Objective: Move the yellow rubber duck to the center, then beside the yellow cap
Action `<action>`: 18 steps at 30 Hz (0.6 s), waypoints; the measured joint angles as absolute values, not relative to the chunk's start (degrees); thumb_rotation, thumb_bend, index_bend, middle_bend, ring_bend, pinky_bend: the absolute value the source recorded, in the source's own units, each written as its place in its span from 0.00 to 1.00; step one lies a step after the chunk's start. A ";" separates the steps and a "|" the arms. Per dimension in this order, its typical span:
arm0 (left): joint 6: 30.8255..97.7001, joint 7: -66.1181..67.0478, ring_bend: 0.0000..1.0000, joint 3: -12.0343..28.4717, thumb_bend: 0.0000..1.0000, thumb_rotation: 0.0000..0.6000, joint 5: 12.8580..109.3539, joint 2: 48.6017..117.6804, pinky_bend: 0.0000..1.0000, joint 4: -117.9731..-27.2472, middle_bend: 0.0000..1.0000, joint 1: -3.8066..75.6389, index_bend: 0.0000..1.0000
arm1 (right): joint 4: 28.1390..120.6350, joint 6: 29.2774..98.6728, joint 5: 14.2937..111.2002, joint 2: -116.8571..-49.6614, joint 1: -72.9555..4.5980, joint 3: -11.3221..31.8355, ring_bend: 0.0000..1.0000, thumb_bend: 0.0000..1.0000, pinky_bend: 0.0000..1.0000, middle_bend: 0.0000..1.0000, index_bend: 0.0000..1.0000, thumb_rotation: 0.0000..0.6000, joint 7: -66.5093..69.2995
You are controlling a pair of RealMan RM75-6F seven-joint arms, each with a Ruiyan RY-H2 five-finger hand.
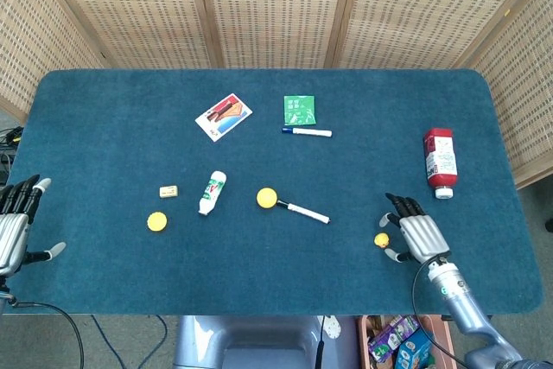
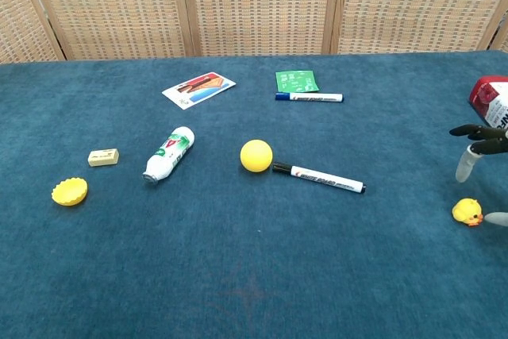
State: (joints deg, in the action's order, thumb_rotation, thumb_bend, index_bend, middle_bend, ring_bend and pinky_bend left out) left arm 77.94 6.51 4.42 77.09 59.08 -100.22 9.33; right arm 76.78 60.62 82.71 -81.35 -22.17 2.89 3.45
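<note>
Right hand (image 1: 416, 235): fingers (image 1: 403, 206) spread apart and extended, nothing held. Palm sits just right of the small yellow rubber duck (image 1: 381, 239); thumb tip close beside the duck, contact cannot be told from the head view. In the chest view only the fingertips (image 2: 467, 166) enter at the right edge, above the duck (image 2: 467, 212).

Left hand (image 1: 12, 229): fingers spread, empty, at the left edge of the blue carpeted bench (image 1: 104, 110), well apart from all objects.

Duck location: near the right front part of the bench, upright, well apart from the scalloped yellow cap (image 1: 156, 221), which lies toward the left front.

Other items: yellow foam ball (image 1: 267, 198) near the centre, touching the cap end of a black-capped white marker (image 1: 303, 211). White bottle with green label (image 1: 212, 192) lying on its side, left of the ball. Small cream eraser block (image 1: 168, 191) beside it. Red-and-white bottle (image 1: 440, 162) lying at right.
</note>
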 measured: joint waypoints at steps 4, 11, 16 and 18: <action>77.82 6.40 0.00 4.47 0.00 1.00 76.96 59.07 0.00 -100.18 0.00 9.38 0.00 | 76.93 59.67 82.40 -81.95 -22.66 2.69 0.00 0.22 0.00 0.00 0.40 1.00 2.96; 77.70 6.22 0.00 4.51 0.00 1.00 76.74 59.00 0.00 -100.18 0.00 9.45 0.00 | 75.75 58.51 81.75 -83.49 -23.42 2.60 0.00 0.22 0.00 0.00 0.40 1.00 2.08; 77.54 5.92 0.00 4.59 0.00 1.00 76.46 58.88 0.00 -100.14 0.00 9.48 0.00 | 74.37 57.95 80.75 -84.47 -23.77 2.77 0.00 0.22 0.00 0.00 0.40 1.00 0.61; 77.42 5.86 0.00 4.60 0.00 1.00 76.38 58.82 0.00 -100.16 0.00 9.53 0.00 | 74.14 57.73 80.34 -84.52 -23.87 2.87 0.00 0.22 0.00 0.00 0.40 1.00 0.28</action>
State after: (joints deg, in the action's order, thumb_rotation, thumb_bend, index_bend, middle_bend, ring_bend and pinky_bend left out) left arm 77.42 5.86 4.60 76.38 58.82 -100.16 9.53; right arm 74.14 57.73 80.34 -84.52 -23.87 2.87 0.28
